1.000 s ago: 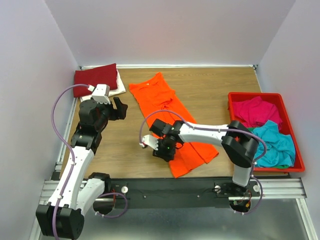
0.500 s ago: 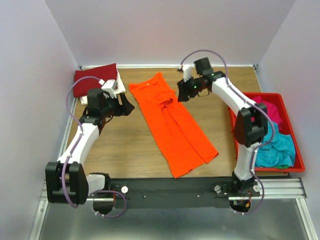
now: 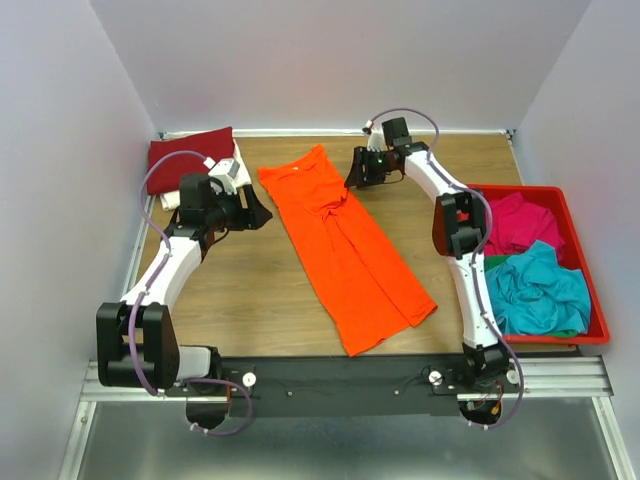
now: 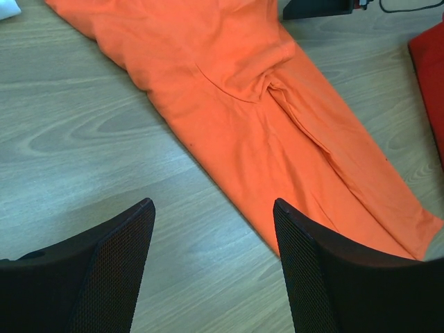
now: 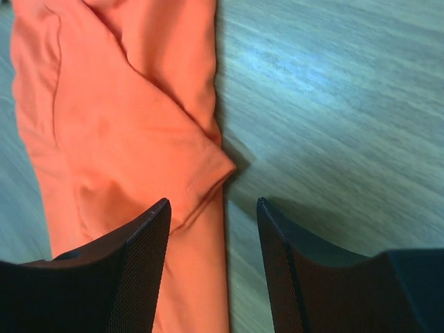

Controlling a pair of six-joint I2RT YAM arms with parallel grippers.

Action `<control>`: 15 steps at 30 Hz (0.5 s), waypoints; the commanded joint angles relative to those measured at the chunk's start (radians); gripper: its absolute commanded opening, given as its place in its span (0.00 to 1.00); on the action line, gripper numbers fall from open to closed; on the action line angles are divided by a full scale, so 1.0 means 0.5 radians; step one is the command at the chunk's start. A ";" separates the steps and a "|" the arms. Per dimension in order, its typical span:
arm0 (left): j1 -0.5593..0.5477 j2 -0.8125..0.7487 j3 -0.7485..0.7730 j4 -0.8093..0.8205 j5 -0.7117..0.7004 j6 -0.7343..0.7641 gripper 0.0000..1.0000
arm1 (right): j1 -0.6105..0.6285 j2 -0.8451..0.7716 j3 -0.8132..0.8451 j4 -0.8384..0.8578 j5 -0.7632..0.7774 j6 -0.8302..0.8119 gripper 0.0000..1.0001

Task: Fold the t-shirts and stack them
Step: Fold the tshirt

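— Left of the red tray (image 3: 515,188), what lies on the wooden table (image 3: 250,300)?
— The orange t-shirt (image 3: 345,245) is spread flat on a slant. Its hem end points toward the tray's near-left corner, and its collar end lies farther left and farther back. Much farther left of the tray, in the back corner, the dark red t-shirt (image 3: 190,155) lies folded.
— And inside the tray?
— The magenta t-shirt (image 3: 520,222) is at the back and the teal t-shirt (image 3: 540,290) in front, both crumpled.
— Does anything stand in the way?
— The right arm (image 3: 470,290) crosses the tray's left wall. The right gripper (image 5: 211,201), fingers spread wide, hovers over a sleeve tip. The left gripper (image 4: 211,205), open wider, hangs at the shirt's edge away from the tray.
— How does the orange one look?
— It is long and narrow, with folds running along its length and a bunched crease near its middle.
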State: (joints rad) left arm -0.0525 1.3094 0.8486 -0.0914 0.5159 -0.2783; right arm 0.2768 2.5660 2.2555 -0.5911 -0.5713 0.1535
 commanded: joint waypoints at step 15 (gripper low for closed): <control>0.007 -0.091 -0.077 0.045 0.079 -0.042 0.76 | -0.004 0.231 0.076 0.161 -0.143 0.352 0.53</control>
State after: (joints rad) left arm -0.0525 1.2942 0.8276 -0.0883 0.5270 -0.2859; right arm 0.2714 2.6114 2.2730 -0.5117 -0.6247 0.2943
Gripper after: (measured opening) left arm 0.765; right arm 0.548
